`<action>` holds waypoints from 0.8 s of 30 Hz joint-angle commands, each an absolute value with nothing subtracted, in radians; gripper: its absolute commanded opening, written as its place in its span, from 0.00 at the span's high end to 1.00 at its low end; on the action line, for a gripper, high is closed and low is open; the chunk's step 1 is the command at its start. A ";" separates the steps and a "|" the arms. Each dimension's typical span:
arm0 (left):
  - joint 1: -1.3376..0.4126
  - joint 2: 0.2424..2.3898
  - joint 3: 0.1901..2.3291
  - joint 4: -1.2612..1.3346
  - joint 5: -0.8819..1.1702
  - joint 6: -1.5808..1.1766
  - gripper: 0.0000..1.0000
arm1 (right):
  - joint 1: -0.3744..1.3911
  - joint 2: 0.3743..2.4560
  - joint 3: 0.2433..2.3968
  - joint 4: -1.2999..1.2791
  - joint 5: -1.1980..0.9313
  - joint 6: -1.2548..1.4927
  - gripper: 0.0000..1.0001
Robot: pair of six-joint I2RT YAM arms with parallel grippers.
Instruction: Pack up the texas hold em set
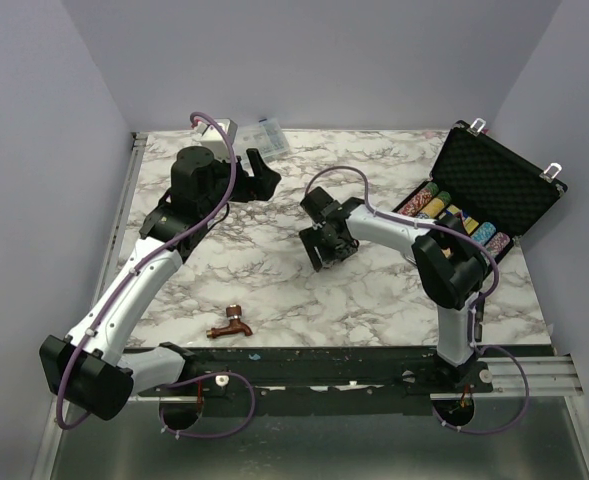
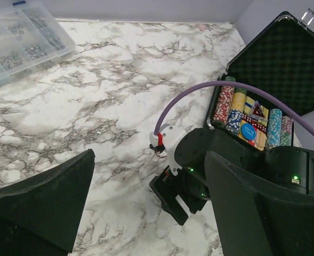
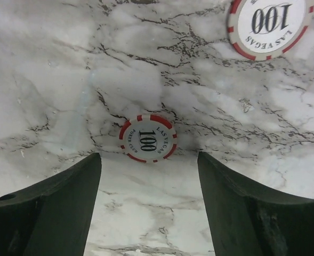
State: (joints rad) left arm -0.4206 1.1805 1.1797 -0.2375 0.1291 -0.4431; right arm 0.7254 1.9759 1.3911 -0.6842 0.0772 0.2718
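The black case [image 1: 496, 180] stands open at the far right corner of the marble table [image 1: 274, 290], its foam-lined lid tipped up and back with silver latches along the top edge. Inside the base, the chip rows [image 1: 456, 215] lie side by side in several colours, and from the left wrist view a blue disc [image 2: 247, 131] sits among them.

The right gripper [image 3: 149, 157] points down at the middle of the table, well to the left of the case. Its fingers are spread apart and grip nothing. A red-and-white chip [image 3: 147, 139] marked 100 lies flat on the marble just beyond the fingertips, centred on the gap and touching neither finger. A second chip [image 3: 268, 24] of the same kind lies flat farther off, to one side, partly cut by the picture's edge.

The left gripper [image 2: 149, 160] hangs raised over the far left part of the table, fingers wide apart, with nothing between them.

A clear compartment box [image 1: 264, 135] sits at the far edge, left of centre. A copper faucet [image 1: 231, 325] lies near the front edge, well apart from everything else.
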 commanded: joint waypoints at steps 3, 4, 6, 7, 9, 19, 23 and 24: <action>-0.416 1.175 1.205 -0.250 0.134 -0.435 0.16 | 0.705 2.016 1.569 -0.771 0.256 0.368 0.19; -0.416 1.174 1.200 -0.247 0.128 -0.432 0.16 | 0.688 2.056 1.632 -0.820 0.265 0.393 0.19; -0.413 1.175 1.205 -0.256 0.115 -0.428 0.16 | 0.656 2.129 1.724 -0.880 0.245 0.415 0.19; -0.408 1.176 1.210 -0.260 0.118 -0.429 0.16 | 0.641 2.159 1.754 -0.891 0.230 0.416 0.19; -0.401 1.168 1.208 -0.253 0.129 -0.431 0.16 | 0.617 2.209 1.809 -0.914 0.212 0.414 0.20; -0.385 1.163 1.205 -0.249 0.134 -0.432 0.16 | 0.577 2.336 1.948 -0.967 0.202 0.398 0.21; -0.381 1.163 1.203 -0.246 0.145 -0.439 0.16 | 0.572 2.337 1.924 -0.974 0.175 0.408 0.26; -0.380 1.163 1.204 -0.246 0.147 -0.441 0.16 | 0.572 2.334 1.913 -0.973 0.159 0.407 0.27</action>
State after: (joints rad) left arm -0.3901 1.1801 1.1809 -0.2451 0.1287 -0.4377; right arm 0.5747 2.3051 1.9270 -0.9253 0.1928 0.3958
